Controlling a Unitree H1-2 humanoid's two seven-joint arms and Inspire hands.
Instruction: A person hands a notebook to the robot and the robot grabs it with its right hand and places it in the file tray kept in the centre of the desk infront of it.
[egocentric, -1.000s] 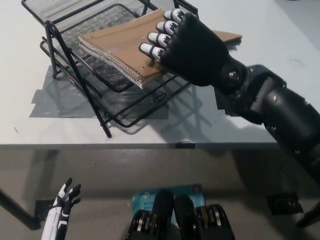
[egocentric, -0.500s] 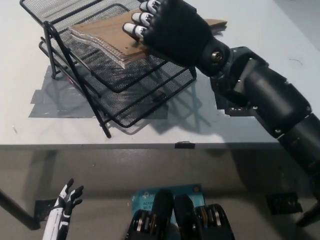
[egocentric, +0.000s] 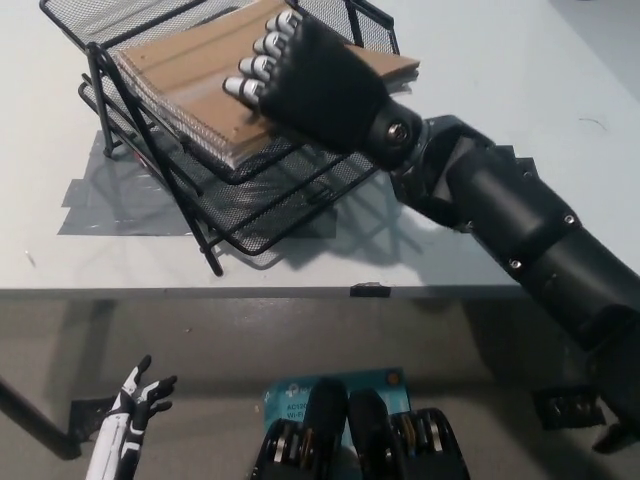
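The brown spiral-bound notebook (egocentric: 190, 70) is held by the black right hand (egocentric: 305, 85), whose fingers (egocentric: 255, 75) are curled over its cover while the palm covers its right part. The notebook lies tilted across the top tier of the black wire-mesh file tray (egocentric: 250, 215), which stands at the far left part of the desk (egocentric: 480, 60), above strips of grey tape (egocentric: 110, 205). The notebook's far right corner juts past the tray's right rim, so it is judged to be only partly seated.

Several faults could follow from this. If the grip were released now, the overhanging corner could tip the notebook off the right rim and onto the desk. If the notebook were pushed further in at this tilt, its spiral edge could catch in the mesh, and it would jam. A hard push against the light wire frame could also shift or rock the tray, although the tape appears to anchor it. On withdrawal, the curled fingers might drag the cover back out.

The white left hand (egocentric: 135, 405) rests below the desk's near edge at the lower left, fingers spread and holding nothing.
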